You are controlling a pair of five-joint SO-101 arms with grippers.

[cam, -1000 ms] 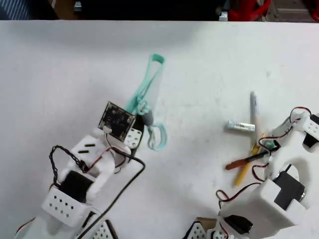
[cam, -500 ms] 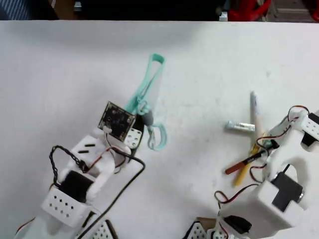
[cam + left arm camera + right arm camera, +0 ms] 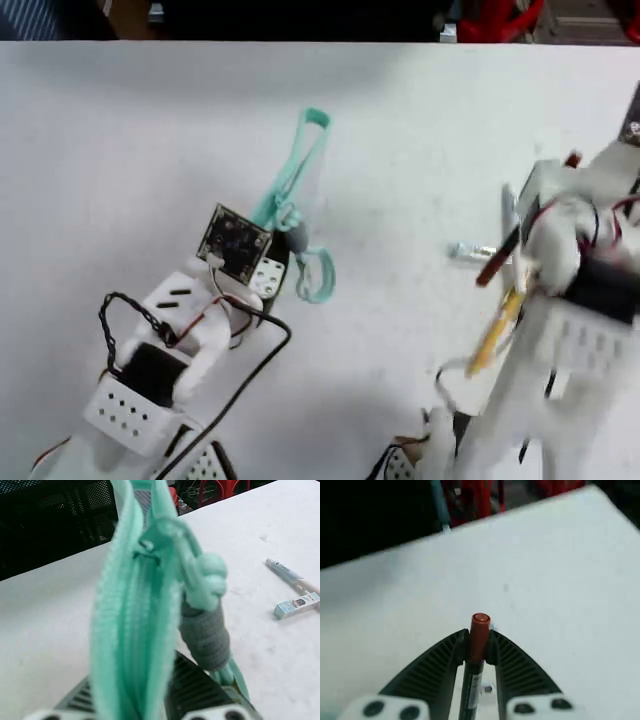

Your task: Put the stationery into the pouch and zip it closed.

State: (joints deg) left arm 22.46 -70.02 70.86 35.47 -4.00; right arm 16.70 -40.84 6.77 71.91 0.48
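Right claw (image 3: 479,636) clamped on red pen (image 3: 480,621) near one end, pen up off the worktop (image 3: 150,120) at the right side. Stiff, light, slick barrel: expect it to pivot; mid-barrel hold would be steadier. Left claw (image 3: 284,248) pinches mint pouch (image 3: 112,645) rim, left of centre, standing on edge. Soft fabric, floppy mouth; hold near the zip (image 3: 146,545).

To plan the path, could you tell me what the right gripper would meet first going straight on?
Probably the bare table; the right gripper, shut on the red pen, points at it.
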